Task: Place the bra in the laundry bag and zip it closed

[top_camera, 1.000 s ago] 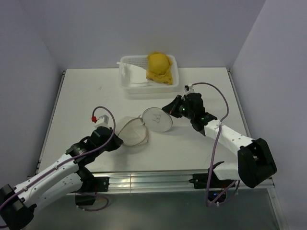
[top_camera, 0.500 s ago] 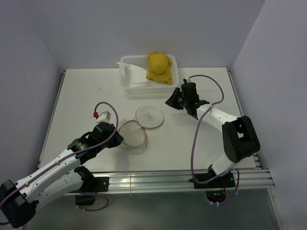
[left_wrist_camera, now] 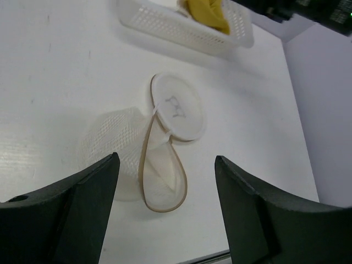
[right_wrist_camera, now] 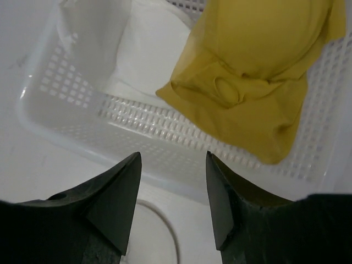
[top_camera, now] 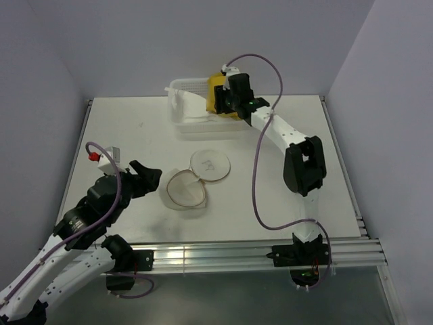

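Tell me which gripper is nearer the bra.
Right. The right gripper hangs open over the basket, just short of the bra; the left gripper is open in the air left of the laundry bag, well away.

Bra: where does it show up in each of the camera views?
Top external: bra at top centre, inside the basket.
Left wrist: at the top edge, right of centre.
Right wrist: upper right, filling much of the picture.
Shared landmark: the white basket holding it.
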